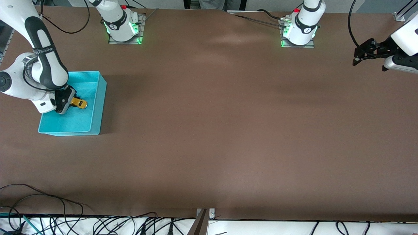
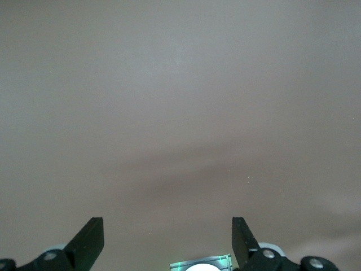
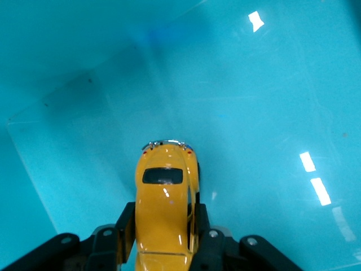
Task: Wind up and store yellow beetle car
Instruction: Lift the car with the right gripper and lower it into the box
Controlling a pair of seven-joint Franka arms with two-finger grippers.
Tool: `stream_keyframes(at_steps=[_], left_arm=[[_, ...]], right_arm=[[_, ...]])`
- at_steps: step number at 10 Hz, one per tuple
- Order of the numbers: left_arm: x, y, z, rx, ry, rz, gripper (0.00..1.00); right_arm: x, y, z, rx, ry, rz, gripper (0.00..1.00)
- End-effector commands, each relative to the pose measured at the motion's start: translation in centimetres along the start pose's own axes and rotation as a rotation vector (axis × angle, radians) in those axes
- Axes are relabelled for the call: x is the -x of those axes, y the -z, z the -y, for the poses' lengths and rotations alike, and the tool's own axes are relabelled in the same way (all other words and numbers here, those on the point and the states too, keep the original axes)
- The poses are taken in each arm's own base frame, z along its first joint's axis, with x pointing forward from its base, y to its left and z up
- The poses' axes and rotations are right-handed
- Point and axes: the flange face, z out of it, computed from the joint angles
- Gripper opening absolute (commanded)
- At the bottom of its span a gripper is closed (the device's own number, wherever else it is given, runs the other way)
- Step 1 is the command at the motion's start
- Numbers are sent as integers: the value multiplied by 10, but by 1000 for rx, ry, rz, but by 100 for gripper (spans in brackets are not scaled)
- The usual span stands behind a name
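Note:
The yellow beetle car is a tiny rounded toy with a dark window, held inside the turquoise bin at the right arm's end of the table. My right gripper is shut on the car's sides, its black fingers pressed against the body, low in the bin; whether the wheels touch the floor of the bin I cannot tell. My left gripper waits in the air over the left arm's end of the table, open with nothing between its fingers.
The bin's walls stand around the car. The brown table stretches between the two arm bases. Loose cables lie along the edge nearest the front camera.

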Motion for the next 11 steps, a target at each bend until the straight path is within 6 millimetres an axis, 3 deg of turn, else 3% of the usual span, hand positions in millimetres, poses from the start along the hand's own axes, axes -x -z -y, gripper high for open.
stream_keyframes(at_steps=[1,3,7,8,10,11], left_arm=[[-3,7,-1,19,10,0,100],[-3,6,2,19,13,1,100],[-4,6,-2,19,10,2,100],[-4,6,-1,19,12,2,100],[-4,6,0,19,12,1,100],[-4,6,1,19,13,1,100]], right_arm=[[3,-7,-1,19,-2,-22,0],[1,-11,-2,18,-5,-26,4],[-5,-5,-4,27,1,-32,42],[-6,-5,-4,27,-1,-34,59],[-7,3,-7,44,0,-37,71],[-14,17,-14,61,12,-43,74]])
